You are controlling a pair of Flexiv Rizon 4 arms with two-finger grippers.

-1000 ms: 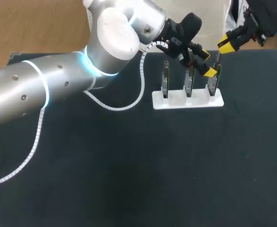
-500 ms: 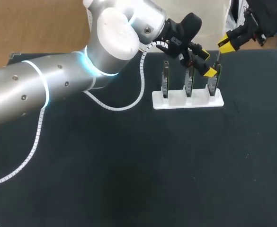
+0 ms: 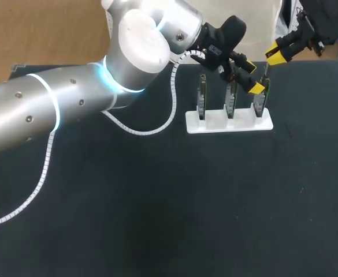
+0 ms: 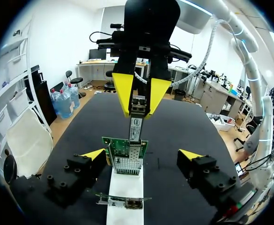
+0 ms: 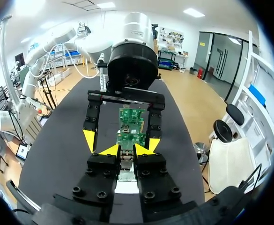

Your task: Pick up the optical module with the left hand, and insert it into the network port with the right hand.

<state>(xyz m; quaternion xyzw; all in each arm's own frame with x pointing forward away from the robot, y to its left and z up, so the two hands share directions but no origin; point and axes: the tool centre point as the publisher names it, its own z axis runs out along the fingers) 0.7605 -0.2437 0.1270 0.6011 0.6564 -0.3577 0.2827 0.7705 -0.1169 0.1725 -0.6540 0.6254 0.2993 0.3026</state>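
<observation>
Right hand (image 4: 137, 101) clamps the optical module (image 4: 135, 126) upright, its lower end at the mouth of the network port (image 4: 126, 160) on the rightmost card (image 3: 260, 103) in the white stand (image 3: 229, 124); left hand (image 4: 142, 153), released, flanks the card. Pickup looks done, full seating seemingly left

Black worktop (image 3: 157, 219) carrying 1 white stand (image 3: 218, 120) near its far edge; 3 circuit boards (image 3: 202, 98) stand upright in it, side by side, set apart.
</observation>
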